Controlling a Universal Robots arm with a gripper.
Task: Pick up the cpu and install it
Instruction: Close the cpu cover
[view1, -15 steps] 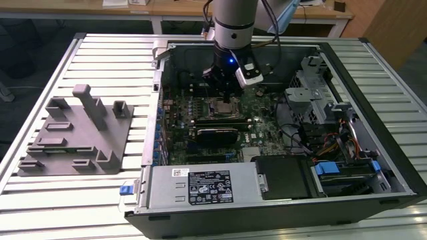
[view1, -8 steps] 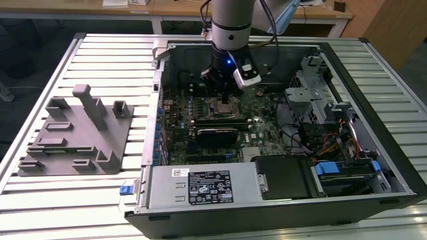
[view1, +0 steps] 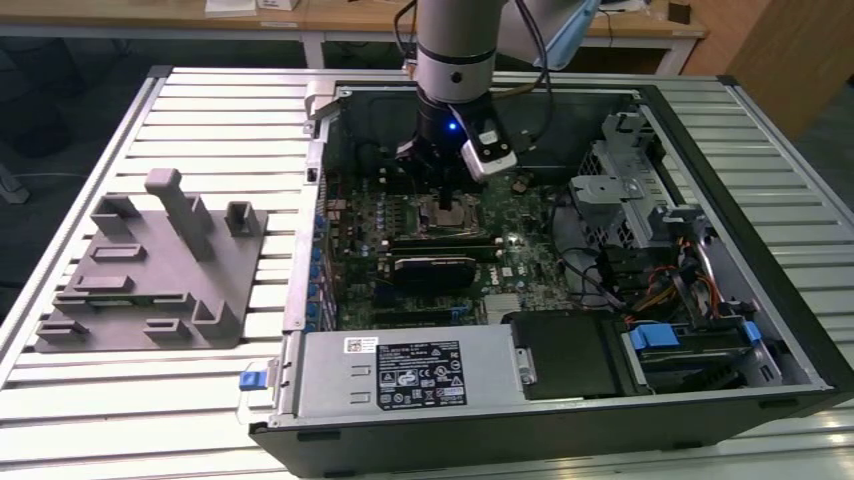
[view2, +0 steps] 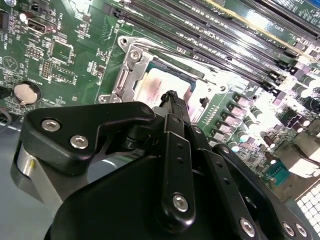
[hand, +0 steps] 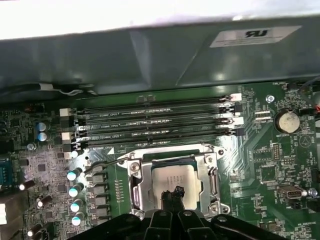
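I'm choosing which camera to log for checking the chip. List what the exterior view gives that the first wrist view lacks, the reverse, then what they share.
The exterior view adds the grey tray with upright posts at the exterior view's left, and the power supply. The first wrist view adds the cpu lying inside the socket frame, plus a coin cell. Both share the gripper above that frame and the green motherboard.

Out of sight

In the first wrist view the black metal gripper (hand: 173, 193) covers one edge of the pale silvery square cpu (hand: 172, 176). In the exterior view the grey robot arm (view1: 454, 40) is cut off at twelve o'clock, and the cpu beneath it is too small to tell.
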